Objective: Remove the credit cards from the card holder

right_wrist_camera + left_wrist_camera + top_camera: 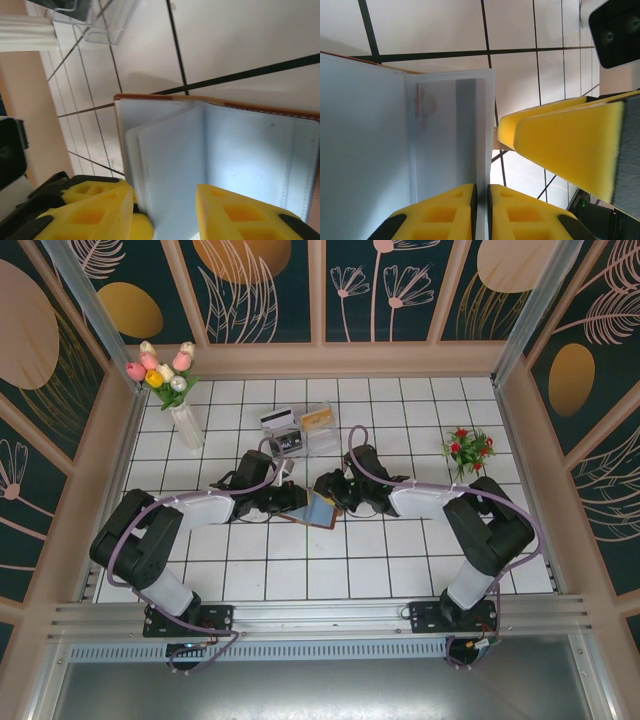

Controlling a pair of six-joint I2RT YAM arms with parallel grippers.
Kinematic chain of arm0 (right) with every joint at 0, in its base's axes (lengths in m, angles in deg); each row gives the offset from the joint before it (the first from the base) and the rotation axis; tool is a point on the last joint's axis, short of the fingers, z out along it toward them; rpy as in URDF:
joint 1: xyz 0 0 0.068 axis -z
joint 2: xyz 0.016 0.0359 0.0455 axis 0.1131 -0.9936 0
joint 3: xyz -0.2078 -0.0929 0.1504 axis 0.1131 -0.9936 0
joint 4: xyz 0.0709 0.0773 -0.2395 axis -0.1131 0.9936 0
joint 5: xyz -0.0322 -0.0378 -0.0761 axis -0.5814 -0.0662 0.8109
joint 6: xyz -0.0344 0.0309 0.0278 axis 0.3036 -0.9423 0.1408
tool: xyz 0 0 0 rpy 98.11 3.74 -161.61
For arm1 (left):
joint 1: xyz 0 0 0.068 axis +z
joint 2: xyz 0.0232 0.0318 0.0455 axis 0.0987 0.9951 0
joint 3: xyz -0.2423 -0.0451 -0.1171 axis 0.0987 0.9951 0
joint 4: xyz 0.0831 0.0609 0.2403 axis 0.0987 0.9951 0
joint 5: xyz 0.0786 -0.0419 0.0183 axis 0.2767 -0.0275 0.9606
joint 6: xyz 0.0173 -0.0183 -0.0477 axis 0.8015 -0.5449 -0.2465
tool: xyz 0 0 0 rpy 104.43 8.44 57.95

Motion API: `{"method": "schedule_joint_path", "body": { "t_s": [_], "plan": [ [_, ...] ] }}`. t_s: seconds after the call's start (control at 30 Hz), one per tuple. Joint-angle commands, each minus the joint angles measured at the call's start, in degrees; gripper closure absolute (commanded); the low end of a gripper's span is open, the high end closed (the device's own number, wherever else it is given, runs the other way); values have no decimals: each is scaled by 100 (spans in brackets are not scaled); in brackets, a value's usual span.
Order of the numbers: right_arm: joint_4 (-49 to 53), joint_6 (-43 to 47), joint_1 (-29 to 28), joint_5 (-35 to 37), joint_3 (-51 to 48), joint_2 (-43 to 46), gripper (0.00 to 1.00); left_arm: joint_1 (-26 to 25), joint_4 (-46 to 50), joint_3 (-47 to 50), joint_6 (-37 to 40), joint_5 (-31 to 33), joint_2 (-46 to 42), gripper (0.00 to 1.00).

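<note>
Card holder (pixel 322 510) open at table centre, blue-grey inside up, between both grippers. Left gripper (pixel 481 192) slightly open, not yet pinching thin inner leaf (pixel 450 130). Leaf edge runs straight out from its fingers. Right gripper (pixel 165 190) spread, straddling leaves from opposite side, equally near. Whether cards sit inside: cannot tell.

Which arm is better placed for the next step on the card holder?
Probably the right. The left tool is only slightly open at a thin inner leaf of the card holder, not yet steadying it; the right tool stands open astride the blue-grey leaves, free to close on one.
</note>
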Motion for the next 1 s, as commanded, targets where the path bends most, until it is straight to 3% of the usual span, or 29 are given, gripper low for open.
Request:
{"method": "schedule_joint_path", "body": {
  "t_s": [0.0, 0.97],
  "plan": [
    [264, 103, 27, -24, 170, -190, 60, -36, 37, 68, 45, 36, 118, 84],
    [-117, 245, 5, -244, 280, -414, 45, -37, 236, 31, 198, 70, 145, 85]
  ]
}}
